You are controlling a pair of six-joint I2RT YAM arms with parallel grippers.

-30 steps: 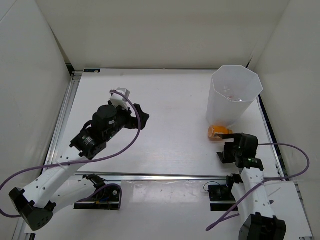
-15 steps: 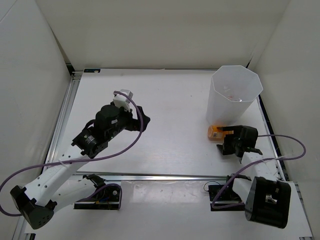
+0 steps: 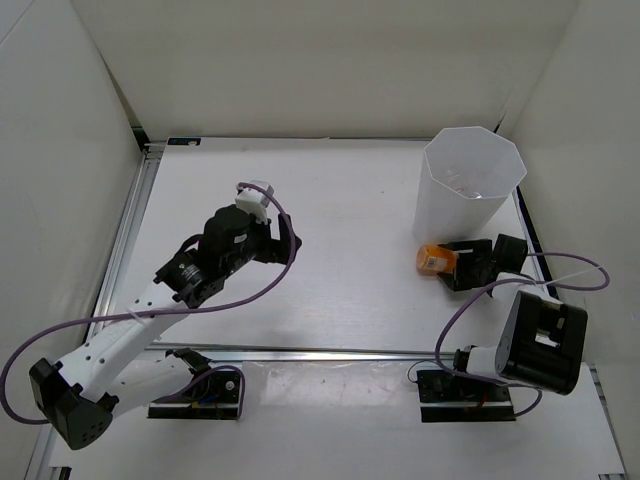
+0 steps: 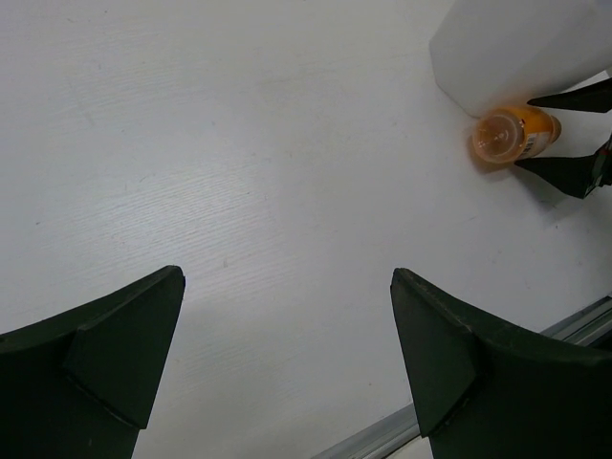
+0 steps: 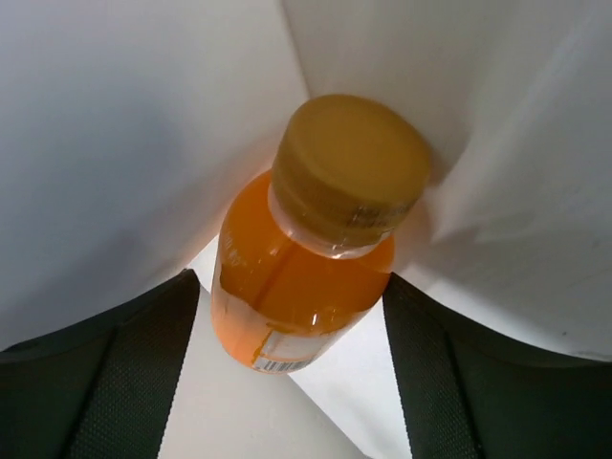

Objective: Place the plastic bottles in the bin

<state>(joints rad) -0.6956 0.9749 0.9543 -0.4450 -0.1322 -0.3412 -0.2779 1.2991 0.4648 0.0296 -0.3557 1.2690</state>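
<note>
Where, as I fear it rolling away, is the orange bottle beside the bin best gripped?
Grip the orange bottle across its round body, below the cap, one finger on each side. It lies on its side with the bin close on its far side, so come from the right, as the open right pincer stands.

Plain white walls [image 3: 320,60] are closing in a white table [image 3: 350,190] at left, back and right; soft light is falling evenly, casting faint shadows; a metal rail [image 3: 128,235] is running along the table's left edge.
</note>
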